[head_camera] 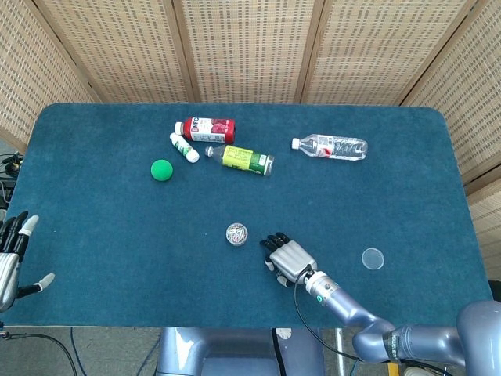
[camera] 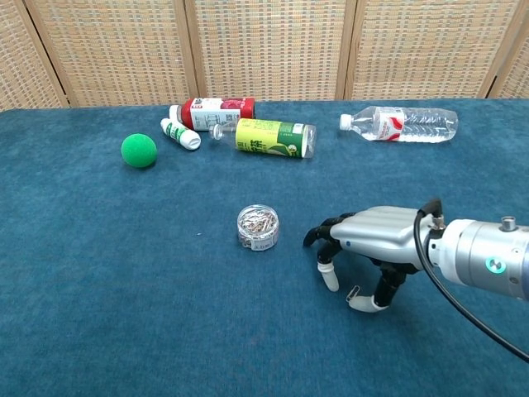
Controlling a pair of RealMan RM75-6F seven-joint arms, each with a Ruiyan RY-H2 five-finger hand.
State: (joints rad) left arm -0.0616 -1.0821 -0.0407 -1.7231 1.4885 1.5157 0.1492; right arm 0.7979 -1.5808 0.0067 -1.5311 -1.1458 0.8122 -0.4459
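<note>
While the right hand (camera: 376,246) arches palm-down over the blue worktop (camera: 124,273), a paper clip (camera: 353,292) lies at its thumb tip; the chest view cannot settle whether the fingers (camera: 329,275) pinch the clip or merely touch it, and in the head view the hand (head_camera: 288,258) hides it altogether. Its forearm runs out of the chest view at the right edge. Just left of that hand stands a small round clear tub of paper clips (camera: 258,227), lidless and filled with a silvery tangle; its lid (head_camera: 373,258), a clear disc, lies well apart to the right and shows only in the head view. At the far side lie a red-labelled bottle (camera: 216,109), a small white bottle (camera: 179,134), a green-labelled bottle (camera: 271,138) and a clear water bottle (camera: 402,124), all on their sides, with a green ball (camera: 139,150) near them. The left hand (head_camera: 11,258), cut by the frame edge, is held above the worktop's left side, fingers spread and holding nothing.
</note>
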